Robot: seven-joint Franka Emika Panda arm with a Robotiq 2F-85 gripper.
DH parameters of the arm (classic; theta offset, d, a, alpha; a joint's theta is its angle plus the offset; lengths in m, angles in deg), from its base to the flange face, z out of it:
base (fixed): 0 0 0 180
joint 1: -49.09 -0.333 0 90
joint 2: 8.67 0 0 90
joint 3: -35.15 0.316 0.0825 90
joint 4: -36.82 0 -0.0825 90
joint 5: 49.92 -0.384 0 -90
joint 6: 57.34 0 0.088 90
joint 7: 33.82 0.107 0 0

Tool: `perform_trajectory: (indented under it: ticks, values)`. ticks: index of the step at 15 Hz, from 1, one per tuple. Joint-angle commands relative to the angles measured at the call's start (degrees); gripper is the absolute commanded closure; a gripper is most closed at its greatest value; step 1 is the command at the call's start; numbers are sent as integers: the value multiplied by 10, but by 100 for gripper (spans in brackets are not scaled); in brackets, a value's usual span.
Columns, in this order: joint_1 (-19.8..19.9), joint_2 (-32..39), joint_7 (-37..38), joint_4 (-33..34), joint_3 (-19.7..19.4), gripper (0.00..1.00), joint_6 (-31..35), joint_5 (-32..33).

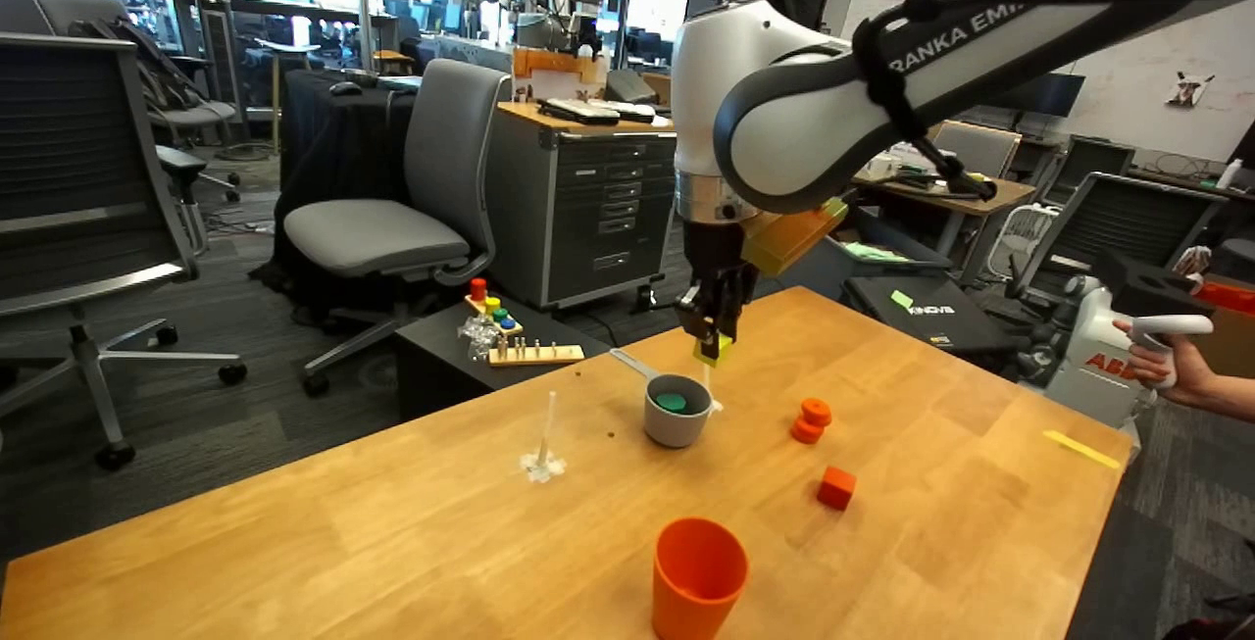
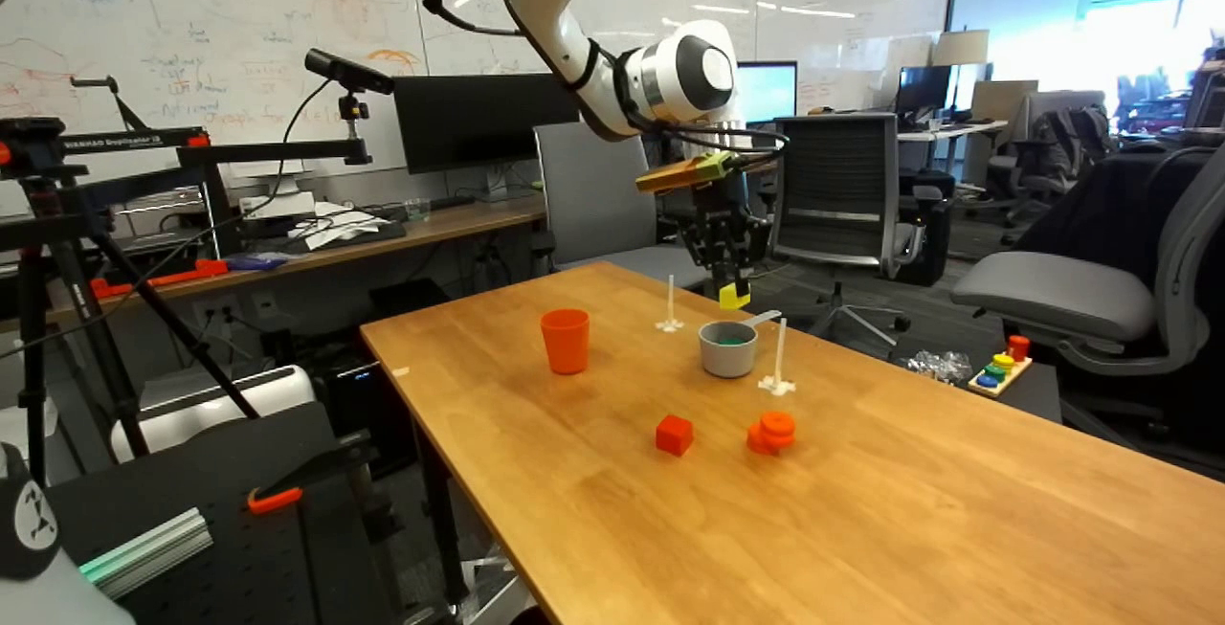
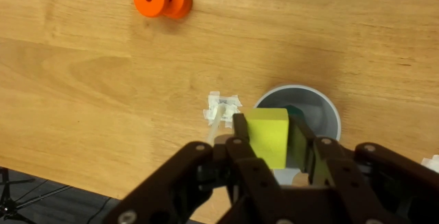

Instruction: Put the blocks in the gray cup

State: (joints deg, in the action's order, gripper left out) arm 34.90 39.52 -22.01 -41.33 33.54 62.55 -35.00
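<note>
In an exterior view: your black two-finger gripper (image 1: 713, 330) hangs over the wooden table (image 1: 392, 513), pinching a small yellow block (image 1: 725, 350). Just below it, the plain gray tapered cup with a straight handle (image 1: 677, 430) stands upright, a green block (image 1: 671, 403) inside. Frame right of your gripper and lower: two round orange blocks (image 1: 808, 432), stacked off-centre, then a red-orange cube (image 1: 836, 488).

In an exterior view: yellow block above the gray cup, apart from its rim. Bright orange-red tapered cup (image 2: 566, 343) upright, well to frame left of your gripper.

Wrist view: yellow block held between your fingertips (image 3: 240, 124); gray cup beneath, partly covered by the frame-right finger, which hides some of the green block.
</note>
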Motion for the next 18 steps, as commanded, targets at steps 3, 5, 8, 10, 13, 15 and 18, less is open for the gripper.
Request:
perform_trajectory:
  ticks: [3, 5, 8, 10, 13, 15, 18]
  values:
    - [-14, 74, 6, 116, 0, 26, -65, -8]
    - [-18, 74, 8, 114, 1, 10, -66, -9]
    - [-22, 46, 5, 76, 4, 0, -55, -8]
    - [-22, 20, 6, 43, 13, 0, -63, -20]
    - [-30, -24, 22, -34, 12, 0, -56, -13]
    - [-26, -56, 25, -94, 16, 0, -40, -14]
    - [-16, -96, 31, -174, 15, 0, -27, -14]
